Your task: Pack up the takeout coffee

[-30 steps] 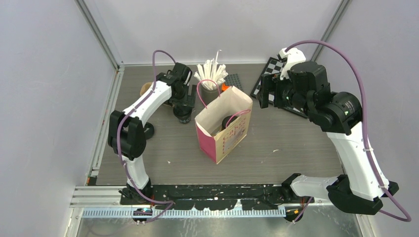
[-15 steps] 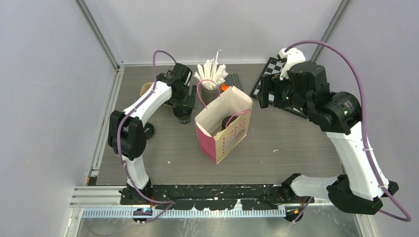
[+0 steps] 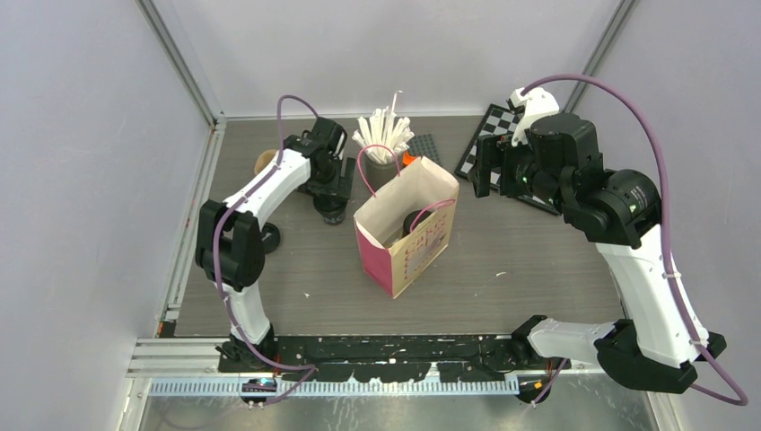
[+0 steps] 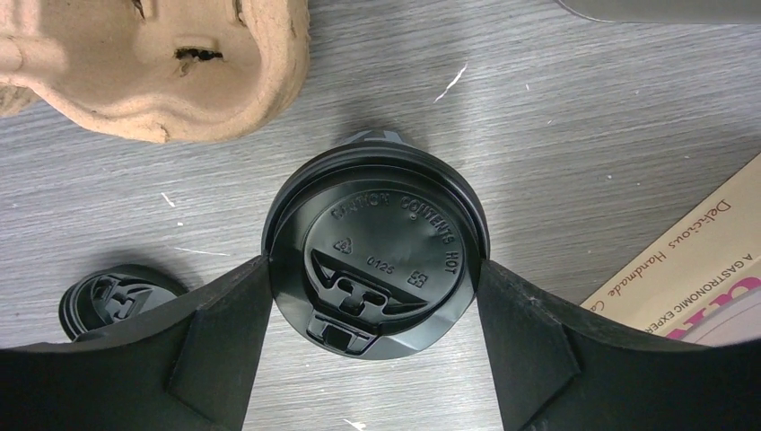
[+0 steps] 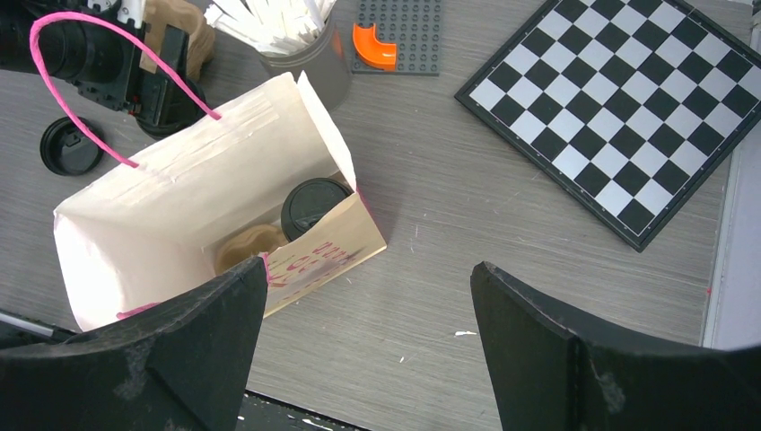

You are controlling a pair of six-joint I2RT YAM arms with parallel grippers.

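Observation:
One takeout coffee cup (image 4: 377, 224), dark with a round black lid, stands between the tan pulp tray and the bag; it also shows in the top view (image 3: 333, 212). My left gripper (image 4: 375, 266) is closing on it, one finger on each side of the lid. The second cup (image 5: 312, 205) stands inside the pink-and-cream paper bag (image 5: 179, 171), beside something tan; its lid shows in the top view (image 3: 417, 220). My right gripper (image 5: 368, 346) is open and empty, high above the table to the right of the bag (image 3: 408, 242).
The tan pulp tray (image 4: 161, 63) lies at the back left. A loose black lid (image 4: 112, 301) lies left of the first cup. A grey cup of white sticks (image 3: 384, 144) stands behind the bag. A chessboard (image 5: 619, 108) and a grey stud plate (image 5: 399, 27) lie at the back right.
My left gripper has shifted very slightly around the cup. The right arm has barely moved. The bag and its cup have not moved.

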